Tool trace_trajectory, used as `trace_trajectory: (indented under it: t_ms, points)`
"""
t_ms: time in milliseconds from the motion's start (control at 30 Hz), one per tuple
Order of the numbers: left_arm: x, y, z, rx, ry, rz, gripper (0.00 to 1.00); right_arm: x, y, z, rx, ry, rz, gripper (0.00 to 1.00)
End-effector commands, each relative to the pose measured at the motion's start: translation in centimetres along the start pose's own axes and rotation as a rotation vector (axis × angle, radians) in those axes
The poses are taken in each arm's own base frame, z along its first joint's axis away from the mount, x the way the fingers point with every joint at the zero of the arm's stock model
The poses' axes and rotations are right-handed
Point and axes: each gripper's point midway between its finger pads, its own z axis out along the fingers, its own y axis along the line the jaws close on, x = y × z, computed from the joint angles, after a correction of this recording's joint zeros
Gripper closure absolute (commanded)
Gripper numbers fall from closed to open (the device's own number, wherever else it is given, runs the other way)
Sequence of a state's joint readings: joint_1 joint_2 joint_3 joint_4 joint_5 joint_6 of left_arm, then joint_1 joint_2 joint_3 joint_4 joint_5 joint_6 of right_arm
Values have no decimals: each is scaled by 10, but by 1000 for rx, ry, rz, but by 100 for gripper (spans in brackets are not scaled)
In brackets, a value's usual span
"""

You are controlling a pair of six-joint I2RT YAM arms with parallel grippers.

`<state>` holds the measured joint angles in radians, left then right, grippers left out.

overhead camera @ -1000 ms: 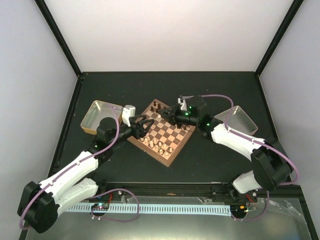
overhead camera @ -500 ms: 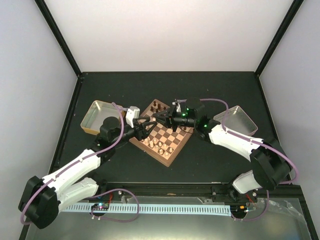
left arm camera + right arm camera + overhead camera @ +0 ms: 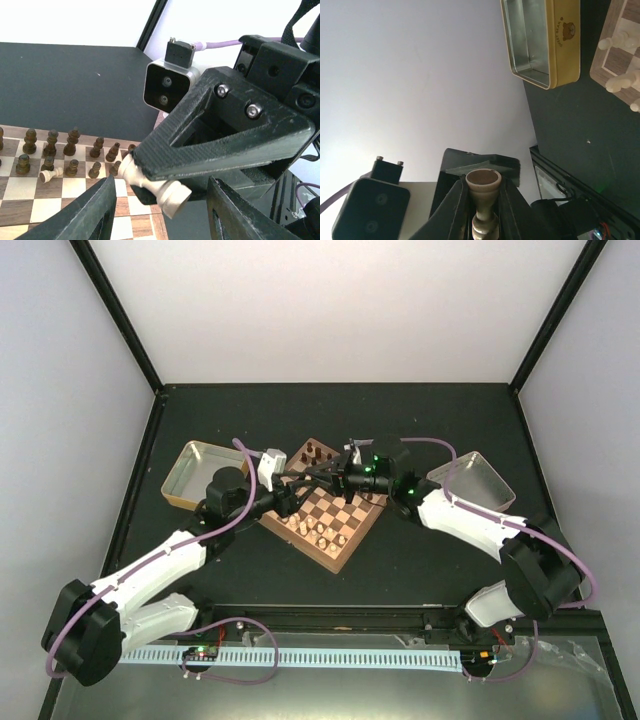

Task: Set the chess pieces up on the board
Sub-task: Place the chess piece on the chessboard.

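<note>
We see the black table (image 3: 420,420) carrying everything. Over it the left arm (image 3: 150,575) and the right arm (image 3: 470,525) reach in to meet above the far left edge of the board (image 3: 337,562), which sits cornerwise in the middle between the left tray (image 3: 195,470) and the right tray (image 3: 480,475). The right jaws are clenched on a pale piece (image 3: 155,187), held up off the board. The left jaws are released, their fingers (image 3: 85,215) standing apart on either side below that piece and touching nothing that we can make out. We judge the next move to turn on this: the pale piece lies almost level, and from the left wrist its long axis runs roughly from one left finger toward the other, head tucked under the right fingertip and base jutting free. The left arm is the only free taker and is right beside it, so we read this as a hand-over. On the board, dark pieces (image 3: 50,142) stand in two rows at the far side, a toppled pale piece (image 3: 47,175) lies among them, and more pale pieces (image 3: 619,39) stand along another edge.
</note>
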<state>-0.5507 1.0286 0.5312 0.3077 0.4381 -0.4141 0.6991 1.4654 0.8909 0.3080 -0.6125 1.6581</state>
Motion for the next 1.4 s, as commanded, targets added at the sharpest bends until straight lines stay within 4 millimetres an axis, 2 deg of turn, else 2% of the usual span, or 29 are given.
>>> trace_trajectory:
  t_ms: [0,400,567,700,833,1033,1267,1367]
  points:
    - [-33,-19,-4,49,-97,89,50,8,-11,2,43,40,-36,85]
    - [-36,-10,-1,0,-101,82,88,15,-8,1,37,75,-88,85]
    - [-32,-9,-3,-12,-79,117,96,9,-12,0,54,40,-157,76]
    - [-28,-11,-6,-6,-62,139,98,2,-7,-3,43,-2,-228,68]
    - [-23,-11,-9,-9,-47,140,98,0,-1,-7,29,-20,-268,66]
    - [-16,-14,-9,16,-25,131,98,-5,-2,-10,14,-34,-280,61]
    - [-13,-19,-10,44,-10,131,99,-4,-1,-7,-11,-10,-295,73]
    - [-12,-19,-10,48,-7,127,98,-2,-1,-6,-21,2,-289,82]
